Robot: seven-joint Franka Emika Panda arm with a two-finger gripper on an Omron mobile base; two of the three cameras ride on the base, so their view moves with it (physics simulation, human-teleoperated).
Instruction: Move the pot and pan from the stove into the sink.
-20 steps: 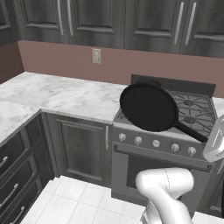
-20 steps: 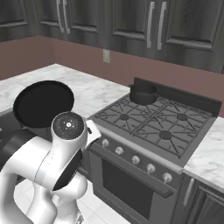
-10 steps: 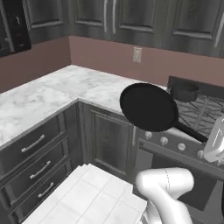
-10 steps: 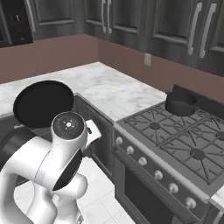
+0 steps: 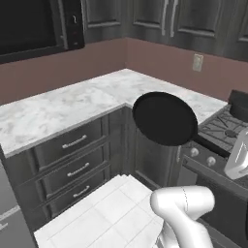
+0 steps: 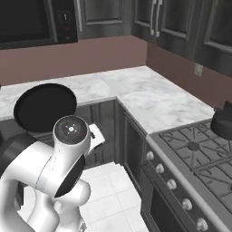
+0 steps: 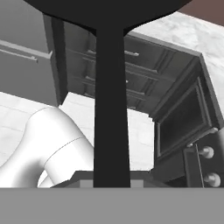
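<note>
Pan (image 5: 164, 118) carried in mid-air, off the stove (image 5: 227, 133), held out over the floor beside the corner of the marble surface (image 5: 72, 106) for transit toward the sink. Pincer gripping the far end of the long handle (image 7: 111, 109). Handle axis running right and slightly down from the disc; pan face tilted toward the viewer. Pot (image 6: 223, 122) left on the stove's back burner.

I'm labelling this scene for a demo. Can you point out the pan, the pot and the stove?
pan (image 5: 164, 118), left base view, on the middle of its round black underside.
pot (image 6: 223, 122), right base view, on its dark side wall.
stove (image 6: 199, 158), right base view, on the black grate.
</note>
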